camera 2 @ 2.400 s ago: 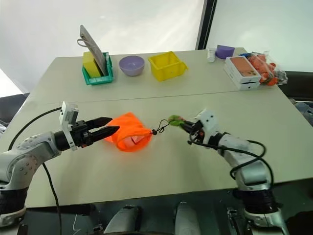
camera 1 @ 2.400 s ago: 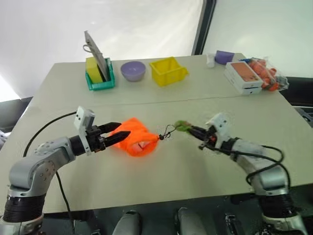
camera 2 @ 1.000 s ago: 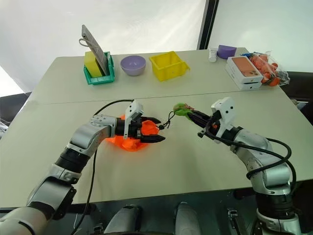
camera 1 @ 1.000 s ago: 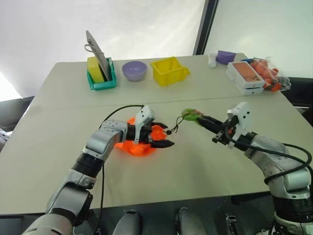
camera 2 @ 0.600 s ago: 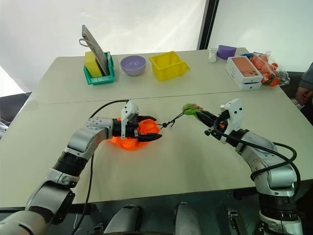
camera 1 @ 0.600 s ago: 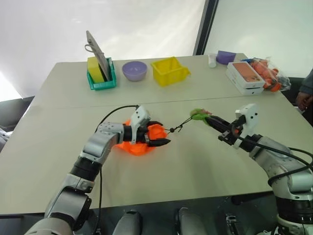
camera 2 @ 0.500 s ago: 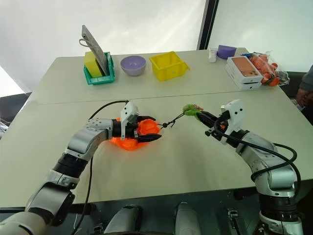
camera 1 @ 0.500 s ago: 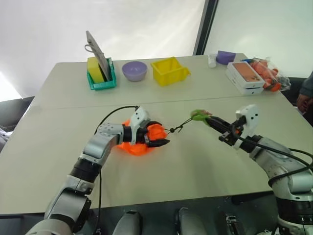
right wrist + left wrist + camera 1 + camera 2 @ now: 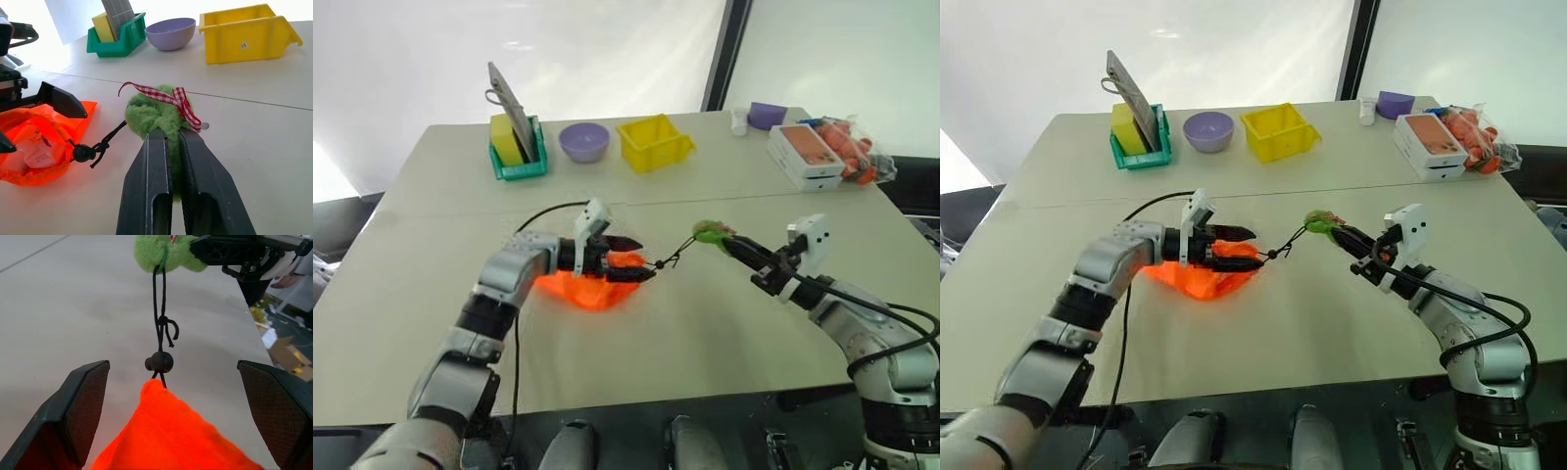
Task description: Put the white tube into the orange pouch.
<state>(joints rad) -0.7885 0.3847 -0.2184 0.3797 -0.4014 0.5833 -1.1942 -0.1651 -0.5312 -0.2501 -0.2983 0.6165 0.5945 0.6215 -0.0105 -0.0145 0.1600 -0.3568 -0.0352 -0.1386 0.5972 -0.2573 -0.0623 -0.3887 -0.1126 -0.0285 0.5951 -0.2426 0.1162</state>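
We see a yellow bin (image 9: 655, 142) at the far side of the table (image 9: 705, 323). Left of the yellow bin sit a purple bowl (image 9: 582, 141) and a green bin (image 9: 517, 155). Right of it lies a white box (image 9: 805, 155).

Beige table (image 9: 724, 323), white backdrop (image 9: 607, 49); bright light

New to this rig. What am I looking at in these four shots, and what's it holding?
A two-armed robot at a table. Two pictures come from its head, looking down; the other two sit on its wrists, looking along each claw.

The right claw is shut on the green fuzzy tag at the end of the black cord. The left claw stands open around the orange pouch; something white shows through its fabric.

Farther back: a green bin, purple bowl, yellow bin and a box.
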